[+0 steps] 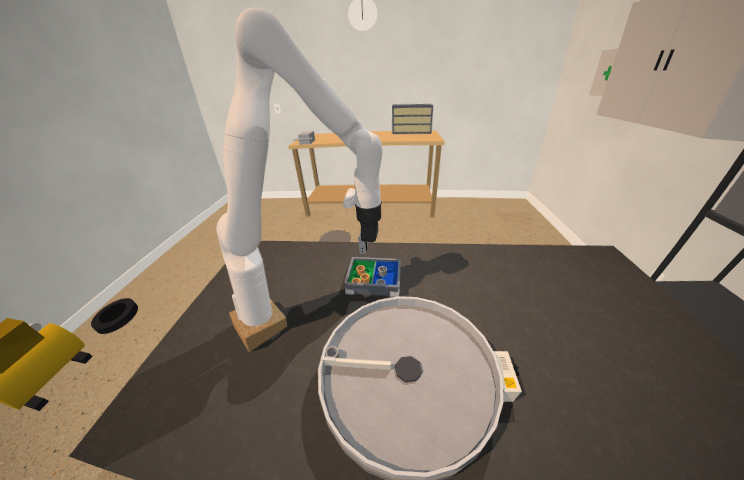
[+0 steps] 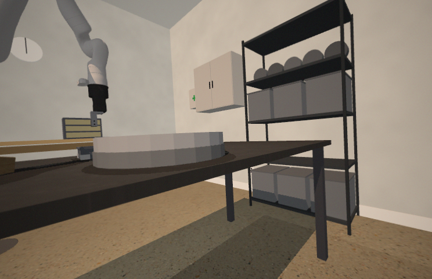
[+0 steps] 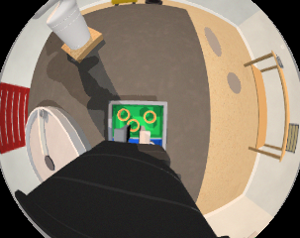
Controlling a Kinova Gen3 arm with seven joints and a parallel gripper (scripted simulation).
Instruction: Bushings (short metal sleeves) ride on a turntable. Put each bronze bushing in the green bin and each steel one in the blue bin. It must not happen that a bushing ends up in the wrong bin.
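Three bronze bushings (image 1: 360, 272) (image 3: 144, 117): held in the green bin (image 1: 354, 264) (image 3: 136, 110), set close together, below the claw (image 1: 364, 246) (image 2: 94, 125) (image 3: 135, 131).
Steel bushings in the blue bin (image 1: 391, 274) (image 3: 135, 141): two seen from the top, set one behind the other; largely hidden by the claw in the wrist view.
Steel bushing on the turntable (image 1: 429, 418) (image 2: 150, 147) (image 3: 60, 144): one, lodged beside the white bar (image 1: 361, 363) (image 3: 44, 134) near the outer rim, well apart from the claw and lower than it.
Claw: released, its fingers parted, with nothing seen gripped between them; pointed downward and raised above the bins.
Bin tray (image 1: 373, 289) (image 2: 84, 153) (image 3: 165, 116): placed on the bench (image 1: 582, 339) (image 2: 272, 147) (image 3: 154, 55), near the turntable, with the green and blue bins side by side inside it.
White bar: stretched from the dark hub (image 1: 408, 369) (image 3: 50, 163) to the rim.
Arm (image 1: 245, 152) (image 2: 97, 58) (image 3: 71, 27): mounted on a wooden block (image 1: 251, 341) (image 2: 4, 165) (image 3: 92, 46) and arched high, with its wrist brought down over the tray.
Sorting: one steel bushing left to be placed in the blue bin.
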